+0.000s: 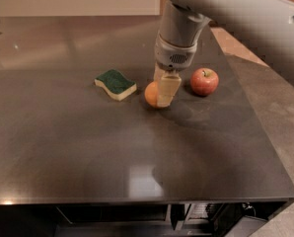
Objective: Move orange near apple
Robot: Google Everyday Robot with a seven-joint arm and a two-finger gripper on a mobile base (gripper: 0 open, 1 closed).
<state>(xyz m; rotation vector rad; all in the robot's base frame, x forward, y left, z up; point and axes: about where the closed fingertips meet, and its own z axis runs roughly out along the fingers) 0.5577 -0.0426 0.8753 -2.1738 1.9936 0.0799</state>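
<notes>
The orange [151, 94] is a smooth round orange fruit held between my gripper's pale fingers [167, 90], partly hidden by the near one. My gripper [160, 92] reaches down from the grey arm and is shut on the orange, low over the dark table [88, 152]. The apple [204, 81], red with yellowish patches and a short stem, sits on the table a short way to the right of the gripper, apart from the orange.
A green and yellow sponge [115, 84] lies on the table just left of the orange. The table's right edge runs close to the right of the apple, with grey floor beyond. The table's front edge is at the bottom.
</notes>
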